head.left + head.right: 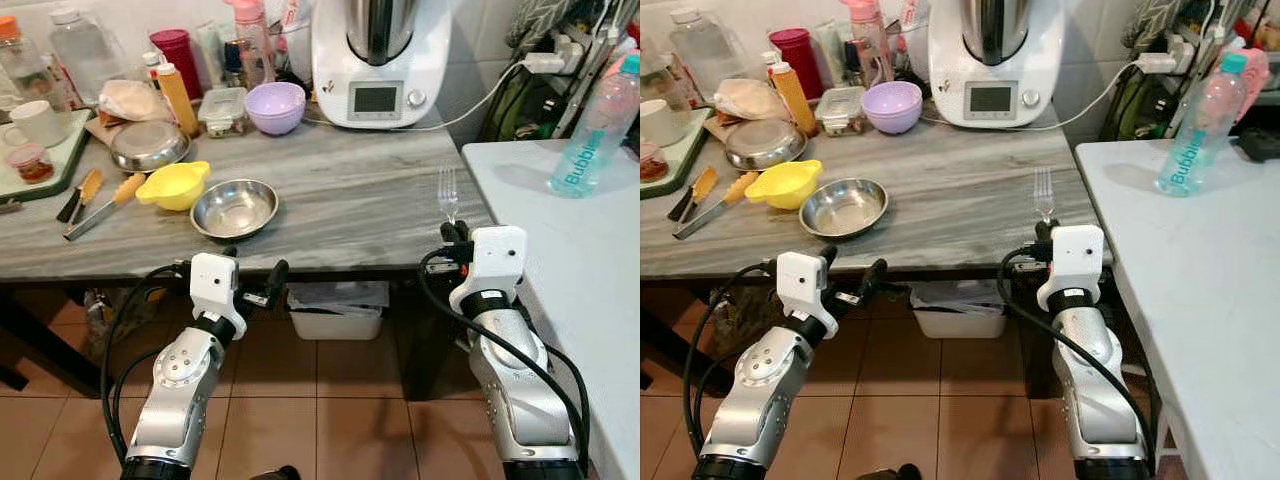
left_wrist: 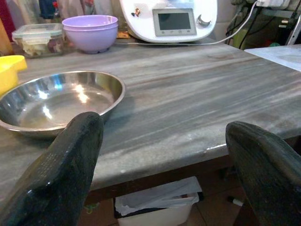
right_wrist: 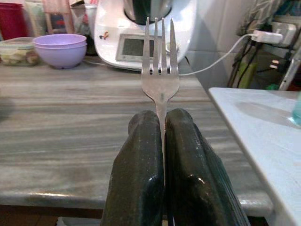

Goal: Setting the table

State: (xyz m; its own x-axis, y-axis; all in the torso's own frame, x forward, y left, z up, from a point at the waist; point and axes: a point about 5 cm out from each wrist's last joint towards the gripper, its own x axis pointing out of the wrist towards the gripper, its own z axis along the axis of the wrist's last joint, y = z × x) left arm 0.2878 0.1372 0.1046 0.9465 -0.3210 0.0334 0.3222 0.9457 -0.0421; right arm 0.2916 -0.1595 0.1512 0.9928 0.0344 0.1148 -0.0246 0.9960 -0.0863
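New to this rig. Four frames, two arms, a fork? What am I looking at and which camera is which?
It is a humanoid robot seen through its own cameras. The two wide pictures come from a stereo pair on its head, looking down at its silver arms. The other two come from a camera on each wrist, looking along that gripper's black fingers.

The right gripper is shut on a fork, tines up. The left gripper is open and holds nothing, near the edge of the grey counter.

On the counter: a steel bowl, a yellow bowl, a purple bowl and a white kitchen machine. To the right, a white table carries a water bottle.
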